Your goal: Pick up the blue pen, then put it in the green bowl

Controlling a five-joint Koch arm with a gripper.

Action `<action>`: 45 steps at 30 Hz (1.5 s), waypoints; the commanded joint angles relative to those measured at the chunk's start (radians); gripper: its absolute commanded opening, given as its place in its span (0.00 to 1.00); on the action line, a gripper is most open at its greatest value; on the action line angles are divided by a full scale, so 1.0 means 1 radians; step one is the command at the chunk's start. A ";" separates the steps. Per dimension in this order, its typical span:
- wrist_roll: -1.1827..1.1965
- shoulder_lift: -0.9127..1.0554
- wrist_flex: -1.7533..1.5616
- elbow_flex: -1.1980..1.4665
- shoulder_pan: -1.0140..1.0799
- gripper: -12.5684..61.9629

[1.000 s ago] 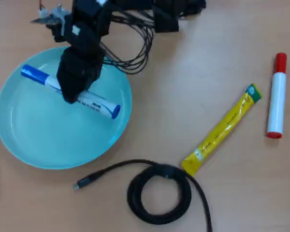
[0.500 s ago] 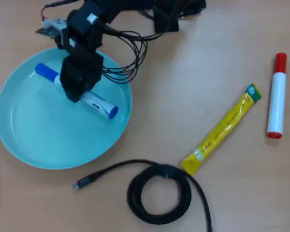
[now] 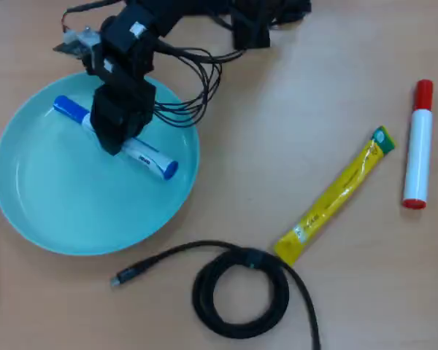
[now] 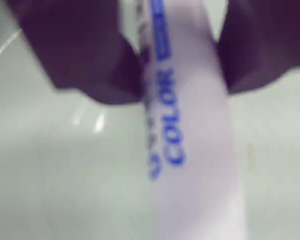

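The blue pen (image 3: 150, 157), a white barrel with a blue cap and blue lettering, lies slanted over the upper part of the green bowl (image 3: 66, 211). My gripper (image 3: 111, 142) comes down from above onto the middle of the barrel and hides that part. In the wrist view the pen (image 4: 190, 150) fills the middle, and the two dark fingers of the gripper (image 4: 182, 85) press against its sides, shut on it. Pale bowl floor (image 4: 65, 175) lies right behind it. Whether the pen touches the bowl I cannot tell.
A white marker with a red cap (image 3: 417, 146) lies at the far right, with a yellow sachet (image 3: 336, 193) beside it. A coiled black cable (image 3: 241, 292) sits at the bottom centre. The arm's wires (image 3: 197, 73) loop beside the bowl's upper right rim.
A second ago the pen reached further left in the bowl. The gripper has lowered it a little into the bowl; over the last half second almost nothing moved.
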 commanded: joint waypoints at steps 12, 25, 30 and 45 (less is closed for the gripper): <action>0.008 0.005 -0.064 -0.018 0.011 0.52; 0.011 0.008 -0.069 0.002 0.003 0.88; 0.040 0.015 -0.064 -0.074 -0.074 0.94; 0.038 0.310 -0.058 -0.034 -0.436 0.94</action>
